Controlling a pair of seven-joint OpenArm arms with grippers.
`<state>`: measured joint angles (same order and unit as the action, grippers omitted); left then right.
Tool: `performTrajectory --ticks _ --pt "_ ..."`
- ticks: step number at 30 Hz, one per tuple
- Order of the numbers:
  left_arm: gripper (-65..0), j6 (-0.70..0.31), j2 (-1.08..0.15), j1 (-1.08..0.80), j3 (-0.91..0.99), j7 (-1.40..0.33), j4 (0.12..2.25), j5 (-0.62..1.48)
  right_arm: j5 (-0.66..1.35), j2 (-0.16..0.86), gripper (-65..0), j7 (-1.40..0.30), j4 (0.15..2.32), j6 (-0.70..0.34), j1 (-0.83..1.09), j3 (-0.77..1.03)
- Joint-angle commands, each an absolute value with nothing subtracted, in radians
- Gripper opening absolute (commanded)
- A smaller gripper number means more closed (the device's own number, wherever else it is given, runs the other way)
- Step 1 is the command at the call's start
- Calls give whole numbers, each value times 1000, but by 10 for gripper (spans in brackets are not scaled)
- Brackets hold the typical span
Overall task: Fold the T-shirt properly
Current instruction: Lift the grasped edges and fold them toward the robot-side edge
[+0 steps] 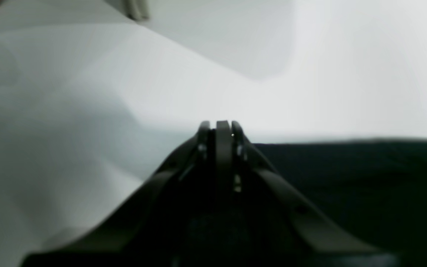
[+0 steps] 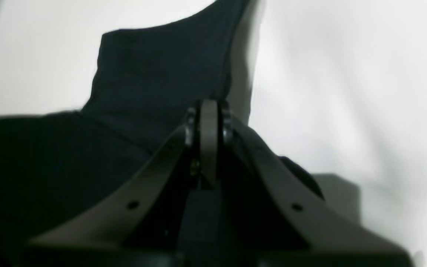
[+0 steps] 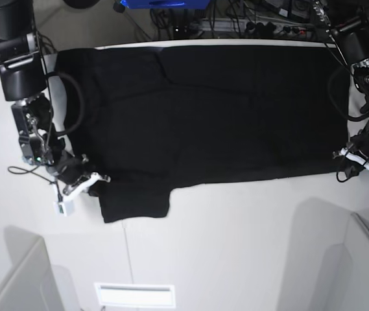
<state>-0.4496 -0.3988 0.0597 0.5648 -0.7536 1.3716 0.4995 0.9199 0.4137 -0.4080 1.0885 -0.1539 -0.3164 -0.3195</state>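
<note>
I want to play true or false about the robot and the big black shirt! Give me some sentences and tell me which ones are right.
1. The T-shirt has one edge held up off the white table. True.
2. The T-shirt is bright red. False: it is black.
3. The right gripper sits at the shirt's edge beside a sleeve. True.
4. Both arms are on the same side of the shirt. False: the left gripper is at the opposite end from the right one.
5. The left gripper's fingers are spread wide apart. False: in the left wrist view they are closed together.
</note>
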Motion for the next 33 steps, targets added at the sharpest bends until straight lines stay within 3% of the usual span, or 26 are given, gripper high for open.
performTrajectory --ticks 1,8,13,33 --pt "-650 -455 -421 58 575 -740 1402 510 931 423 -650 -390 1116 -160 -334 -311" --pt "-650 -458 -417 -10 641 -788 1527 512 931 424 -650 -392 1179 -160 -275 -288" --pt "-650 -572 -415 -28 710 -832 1529 503 929 417 -650 -461 1265 -160 -205 -156" --pt "-650 -573 -403 -188 769 -835 1670 512 931 423 -650 -490 1481 -160 -12 -70"
